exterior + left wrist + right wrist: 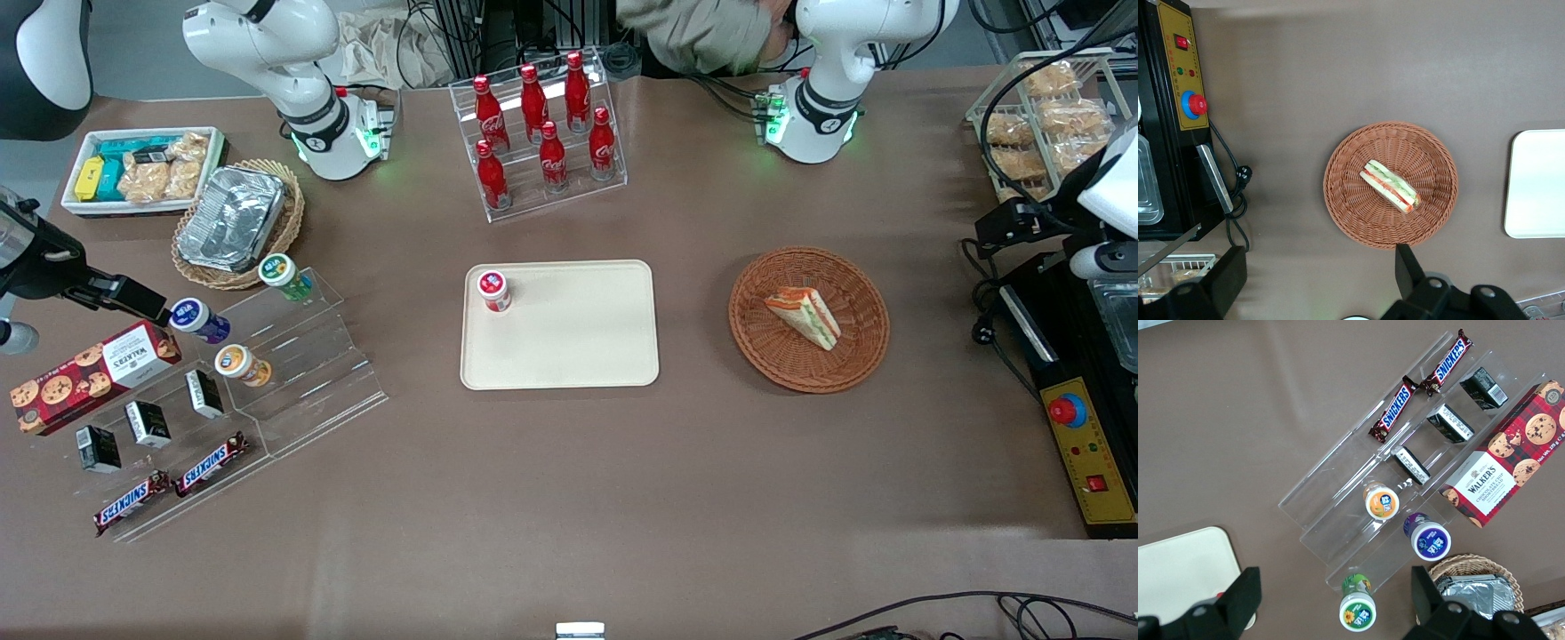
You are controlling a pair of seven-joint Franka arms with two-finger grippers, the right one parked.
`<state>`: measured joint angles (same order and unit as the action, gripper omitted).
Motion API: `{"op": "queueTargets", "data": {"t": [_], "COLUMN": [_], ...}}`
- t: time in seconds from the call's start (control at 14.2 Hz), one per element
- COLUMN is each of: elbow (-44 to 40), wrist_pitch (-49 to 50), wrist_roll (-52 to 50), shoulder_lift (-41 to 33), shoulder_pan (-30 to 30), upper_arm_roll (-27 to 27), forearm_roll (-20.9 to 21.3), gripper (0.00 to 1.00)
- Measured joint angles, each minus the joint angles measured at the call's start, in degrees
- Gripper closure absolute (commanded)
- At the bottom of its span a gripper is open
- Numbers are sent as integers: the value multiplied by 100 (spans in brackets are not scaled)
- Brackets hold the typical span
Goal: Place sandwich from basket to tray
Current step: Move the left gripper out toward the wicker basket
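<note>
The sandwich [805,316] is a pale triangular wedge with red and green filling, lying in the round reddish-brown wicker basket [782,357]. The cream tray [578,342] lies beside the basket, toward the parked arm's end of the table. My left gripper [996,233] hangs high over the table edge beside the basket, toward the working arm's end, open and empty. The left wrist view shows the sandwich [1390,185] in the basket [1351,208], an edge of the tray [1538,187], and the gripper [1315,270] with its two fingers wide apart, apart from the basket rim.
A small red-capped jar [494,291] stands on the tray's corner. A rack of red bottles [540,124] stands farther from the camera than the tray. A control box with a red button [1080,444] and a rack of bagged pastries [1040,116] are near the gripper.
</note>
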<state>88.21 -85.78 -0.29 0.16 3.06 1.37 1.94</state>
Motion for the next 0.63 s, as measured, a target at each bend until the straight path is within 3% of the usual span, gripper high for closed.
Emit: {"op": "queueTargets", "data": {"t": [0.63], "elbow": [118], "wrist_pitch": [106], "wrist_roll": [1], "shoulder_lift": [-26], "shoulder_pan": [87], "upper_arm_roll": [1], "forearm_roll": [143], "gripper": [1]}}
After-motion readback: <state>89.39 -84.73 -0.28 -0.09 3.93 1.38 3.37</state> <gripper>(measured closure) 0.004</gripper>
